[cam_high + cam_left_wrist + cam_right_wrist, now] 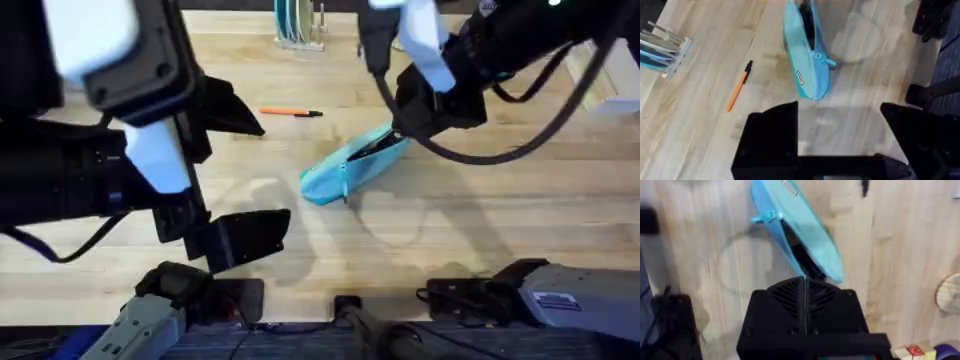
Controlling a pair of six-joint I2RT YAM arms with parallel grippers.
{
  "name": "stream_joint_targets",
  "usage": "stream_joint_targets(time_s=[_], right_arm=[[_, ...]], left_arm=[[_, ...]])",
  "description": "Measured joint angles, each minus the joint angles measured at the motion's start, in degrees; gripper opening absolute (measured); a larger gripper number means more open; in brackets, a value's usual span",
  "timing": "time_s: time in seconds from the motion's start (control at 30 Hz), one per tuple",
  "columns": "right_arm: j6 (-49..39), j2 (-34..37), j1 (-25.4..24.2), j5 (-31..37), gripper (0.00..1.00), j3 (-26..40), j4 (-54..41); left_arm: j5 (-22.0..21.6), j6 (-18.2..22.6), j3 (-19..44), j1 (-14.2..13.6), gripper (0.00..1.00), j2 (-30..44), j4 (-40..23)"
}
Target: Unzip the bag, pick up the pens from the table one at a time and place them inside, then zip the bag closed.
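The left claw (pixel 840 142) hangs above the pale wooden worktop (pixel 480 220) with its two black fingers (pixel 772 135) spread wide and nothing between them. Ahead of it, apart from the fingers, lies the turquoise bag (pixel 805 60), and off to one side of the bag, well clear of it, lies an orange pen (pixel 738 86) with a black end. A rack of upright plates (pixel 662 52) stands beyond the pen near the worktop's edge. The right claw (pixel 805 297) has its fingers pressed flat together, and it shows against the far end of the bag (pixel 800 235); whether the fingers pinch any fabric cannot be told. The bag's zipper is partly undone, with the pull tab (pixel 765 216) sticking out from the side, away from this claw. From overhead the bag (pixel 350 165) lies slantwise in the middle of the worktop, the pen (pixel 290 112) apart from it.
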Motion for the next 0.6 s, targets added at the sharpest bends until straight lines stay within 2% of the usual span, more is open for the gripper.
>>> stream_joint_targets(time_s=[0.37,0.6], right_arm=[[-12.5,2.3,0.0,0.5,0.03,0.0,-3.0],[-15.8,4.8,0.0,0.5,0.03,0.0,-3.0]], left_arm=[[0.0,0.0,0.0,0.0,0.993,0.0,0.0],[0.0,0.0,0.0,0.0,0.993,0.0,0.0]])
